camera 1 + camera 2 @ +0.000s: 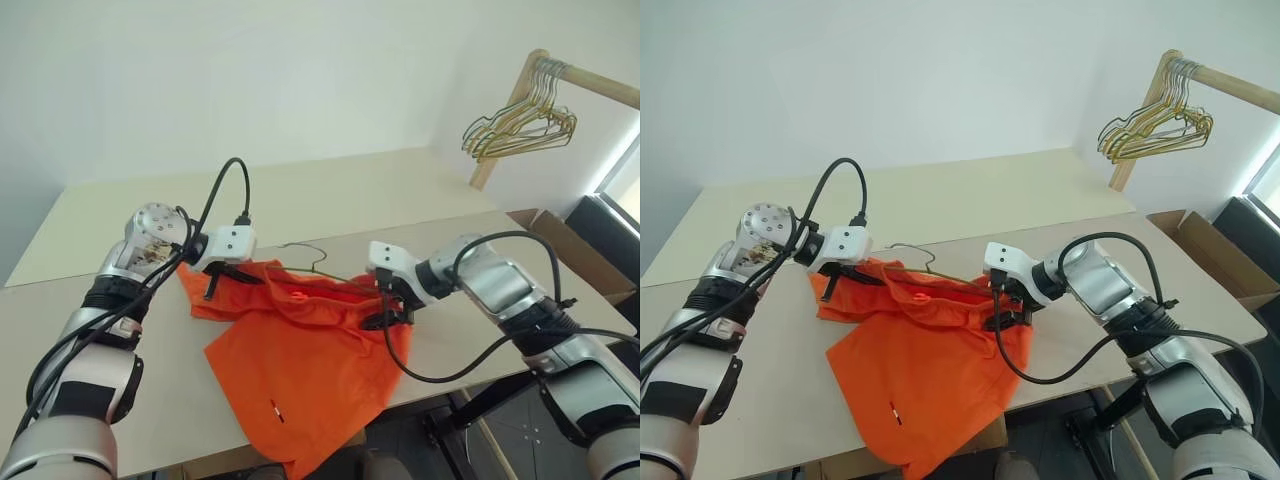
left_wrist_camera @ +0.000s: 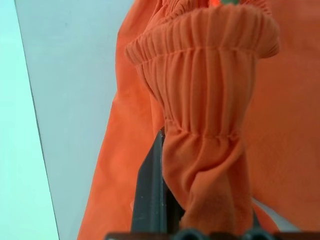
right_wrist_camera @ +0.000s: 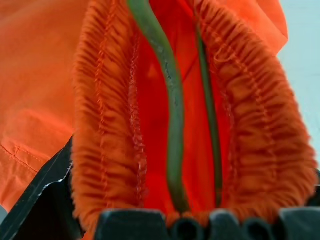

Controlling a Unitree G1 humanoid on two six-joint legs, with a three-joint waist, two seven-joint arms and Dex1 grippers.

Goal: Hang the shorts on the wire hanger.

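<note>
The orange shorts [image 1: 300,370] lie spread on the light table [image 1: 170,400], with the gathered waistband [image 1: 300,290] lifted and stretched between my two grippers. My left gripper [image 1: 218,278] is shut on the waistband's left end; the bunched elastic [image 2: 205,100] rises beside one black finger [image 2: 150,190]. The wire hanger [image 1: 305,252] shows its hook behind the waistband, and its thin wires [image 3: 172,125] run inside the waistband opening. My right gripper [image 1: 385,306] stands wide open at the right end, with the waistband and the wires between its fingers.
A bunch of gold hangers [image 1: 520,125] hangs on a wooden rail at the upper right. An open cardboard box [image 1: 575,250] stands right of the table. A second table [image 1: 300,195] lies behind. One leg of the shorts droops over the table's front edge [image 1: 400,395].
</note>
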